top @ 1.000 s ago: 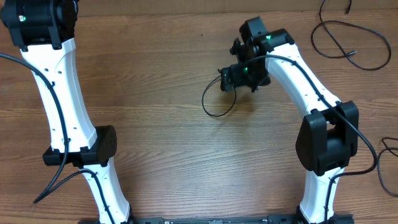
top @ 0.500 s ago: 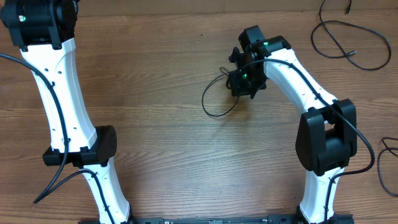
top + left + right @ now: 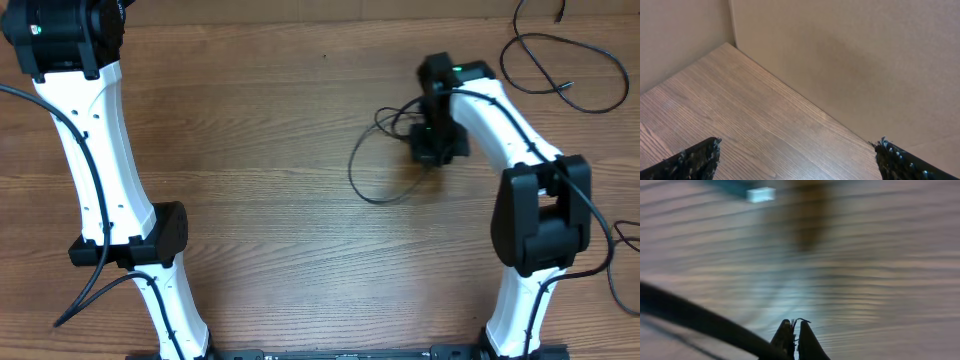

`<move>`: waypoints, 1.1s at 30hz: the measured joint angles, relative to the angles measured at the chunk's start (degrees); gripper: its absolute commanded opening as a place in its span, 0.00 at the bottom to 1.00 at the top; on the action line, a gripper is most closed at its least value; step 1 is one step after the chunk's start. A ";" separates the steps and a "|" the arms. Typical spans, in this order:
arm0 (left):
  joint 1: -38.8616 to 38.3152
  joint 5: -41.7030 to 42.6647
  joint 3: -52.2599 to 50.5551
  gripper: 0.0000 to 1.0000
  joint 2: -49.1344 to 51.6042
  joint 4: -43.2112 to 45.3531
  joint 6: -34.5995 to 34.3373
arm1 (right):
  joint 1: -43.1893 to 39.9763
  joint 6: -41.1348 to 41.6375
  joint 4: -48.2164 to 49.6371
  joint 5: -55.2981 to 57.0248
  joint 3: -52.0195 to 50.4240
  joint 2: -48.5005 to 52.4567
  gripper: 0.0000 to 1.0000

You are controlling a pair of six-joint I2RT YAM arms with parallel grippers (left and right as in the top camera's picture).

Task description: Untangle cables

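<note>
A thin black cable (image 3: 352, 172) lies in an open loop on the wooden table, right of centre. Its upper end runs to my right gripper (image 3: 434, 148), which is shut on it. In the right wrist view the two fingers of the right gripper (image 3: 795, 326) are pressed together, and the cable (image 3: 690, 314) runs in blurred from the left to the jaws. My left gripper (image 3: 797, 165) is open far from this, at the table's back left corner, with nothing between its fingertips (image 3: 697, 157). Its jaws do not show in the overhead view.
More black cables (image 3: 560, 70) lie looped at the table's back right, and another cable (image 3: 625, 262) curls at the right edge. Beige walls (image 3: 840, 60) close off the back left corner. The white left arm (image 3: 100, 170) stretches along the left side.
The right gripper shut on the cable and moved right and slightly toward the front. The loop was dragged right with it. The left arm has not moved.
</note>
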 measured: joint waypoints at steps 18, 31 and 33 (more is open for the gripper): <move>0.00 2.62 0.00 1.00 0.00 -0.22 -0.04 | -24.44 3.34 -1.40 8.59 -0.11 0.00 0.04; 0.00 4.39 0.00 1.00 0.00 0.22 -0.04 | -23.58 9.07 -8.26 8.33 -0.11 0.00 0.04; 0.00 4.52 0.00 1.00 0.00 0.24 -0.04 | -23.58 9.92 -8.81 8.98 -0.15 -0.33 0.04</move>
